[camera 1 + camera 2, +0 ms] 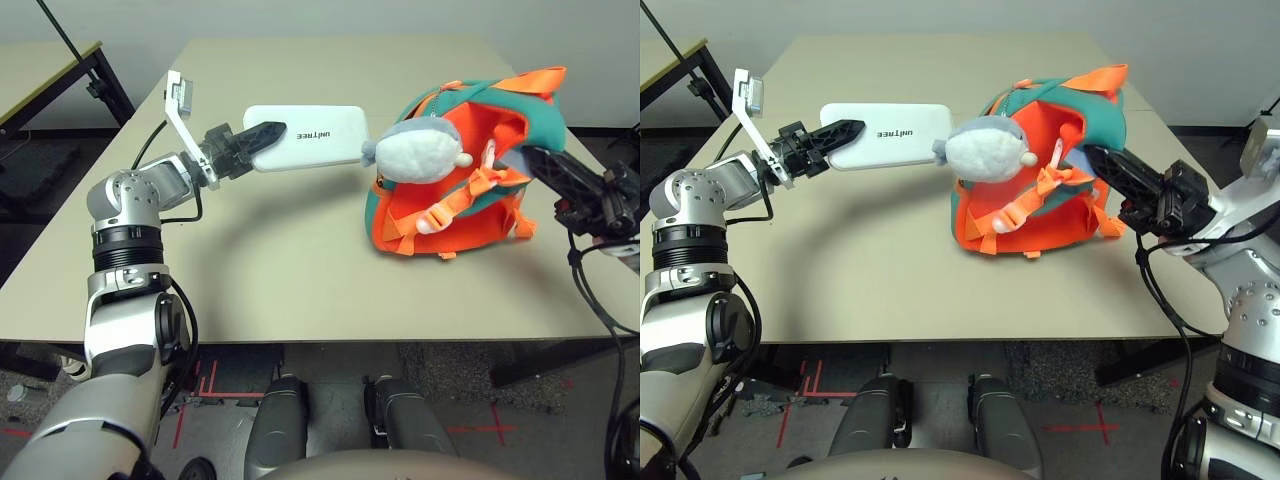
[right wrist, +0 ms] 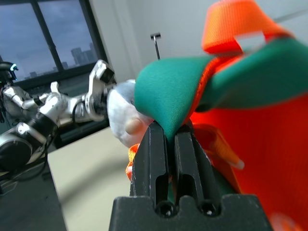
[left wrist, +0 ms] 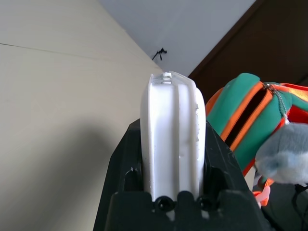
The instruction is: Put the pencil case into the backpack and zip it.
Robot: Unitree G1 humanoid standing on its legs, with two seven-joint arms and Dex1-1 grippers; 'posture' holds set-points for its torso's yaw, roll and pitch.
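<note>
My left gripper (image 1: 268, 133) is shut on one end of the flat white pencil case (image 1: 312, 137), holding it level above the table with its other end close to the plush toy. The teal and orange backpack (image 1: 470, 170) lies on the table's right side, its grey-and-white plush toy (image 1: 420, 150) hanging at its left. In the left wrist view the case (image 3: 171, 139) sits edge-on between the black fingers (image 3: 122, 166), and the backpack's opening (image 3: 245, 125) gapes beyond it. My right gripper (image 1: 1092, 158) is shut on a teal edge of the backpack (image 2: 168, 96).
A beige table (image 1: 250, 260) carries the backpack. Orange straps (image 1: 455, 205) trail over the backpack's front. A tan-topped side table (image 1: 45, 75) stands at the far left. Black cables (image 1: 590, 290) hang beside my right arm.
</note>
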